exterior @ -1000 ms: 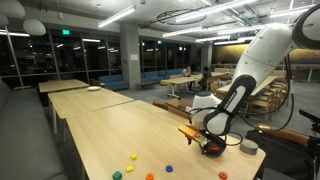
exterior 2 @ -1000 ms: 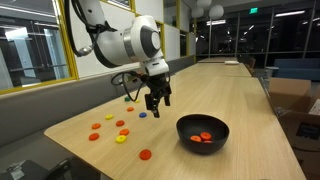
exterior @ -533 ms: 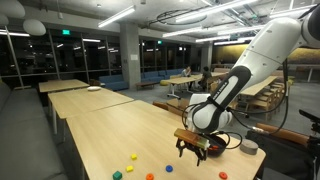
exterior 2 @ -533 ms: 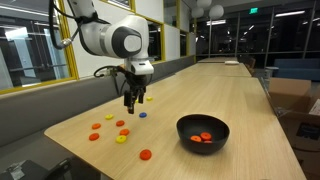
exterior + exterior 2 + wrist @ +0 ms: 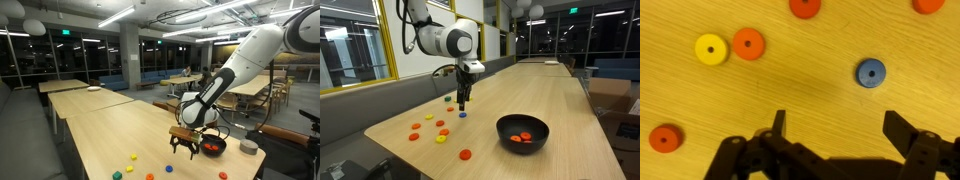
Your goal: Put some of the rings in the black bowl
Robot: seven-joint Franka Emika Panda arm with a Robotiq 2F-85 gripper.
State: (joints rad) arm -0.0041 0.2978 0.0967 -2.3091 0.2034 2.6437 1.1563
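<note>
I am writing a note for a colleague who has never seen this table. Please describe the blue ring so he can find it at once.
On the long wooden table, a scatter of rings lies beside the black bowl. The blue ring lies just ahead of the open end effector, the only blue one among orange and yellow neighbours.

Long white ceiling strip lights (image 5: 115,17) give bright, even light; the pale wooden desk (image 5: 555,90) carries soft sheen toward its far edge. The wrist view is slightly blurred.
</note>
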